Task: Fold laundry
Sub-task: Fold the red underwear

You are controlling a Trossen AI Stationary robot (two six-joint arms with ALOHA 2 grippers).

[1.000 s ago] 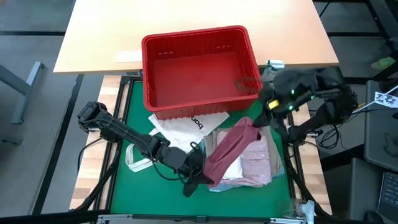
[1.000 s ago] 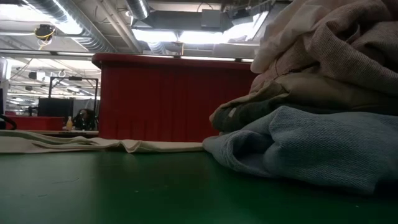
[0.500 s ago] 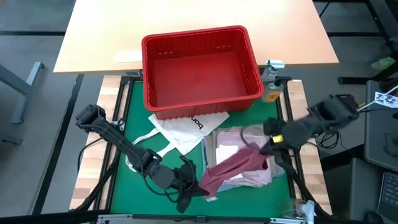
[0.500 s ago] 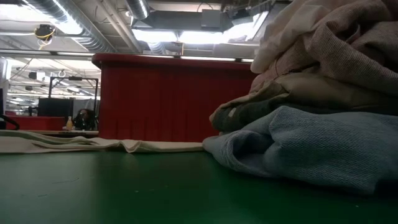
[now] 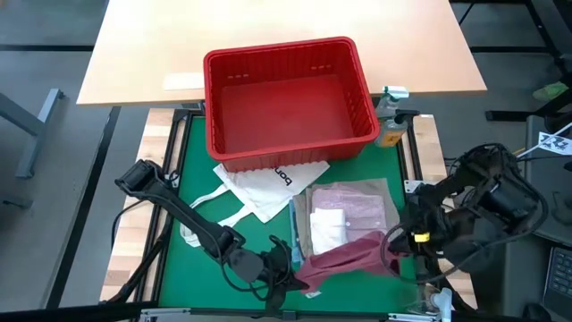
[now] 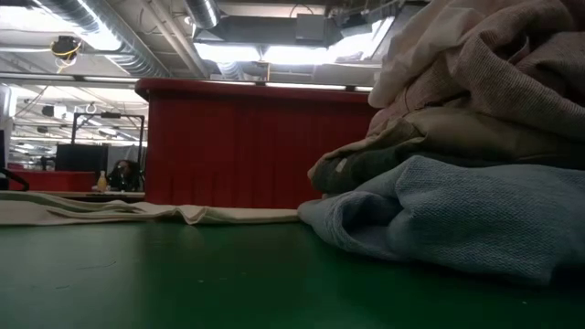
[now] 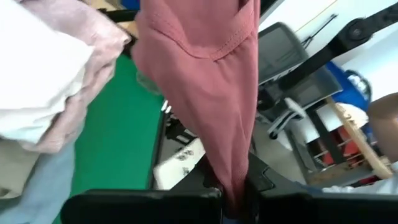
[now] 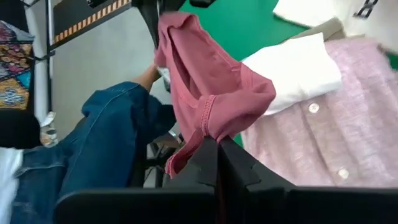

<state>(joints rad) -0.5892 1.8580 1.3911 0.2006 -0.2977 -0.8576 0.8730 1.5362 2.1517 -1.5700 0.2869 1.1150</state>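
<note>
The soft maroon cloth garment [image 5: 344,258] hangs stretched over the near edge of the folded laundry pile [image 5: 349,215], on the green mat [image 5: 201,268]. The left gripper [image 5: 290,273] and right gripper [image 5: 393,246] each clamp one end, left and right.

Soft matt maroon cloth [image 5: 344,259] — glossy red plastic basket [image 5: 286,94].

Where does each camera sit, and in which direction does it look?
High view: overhead, down at a slant; both arms, red basket, maroon garment.
Low view: table height, level across green mat to stacked laundry; no arm.
Left wrist view: behind left end effector, shut on maroon garment.
Right wrist view: behind right end effector, shut on it.
Shared: both wrist views show maroon garment, pink shirt.
</note>
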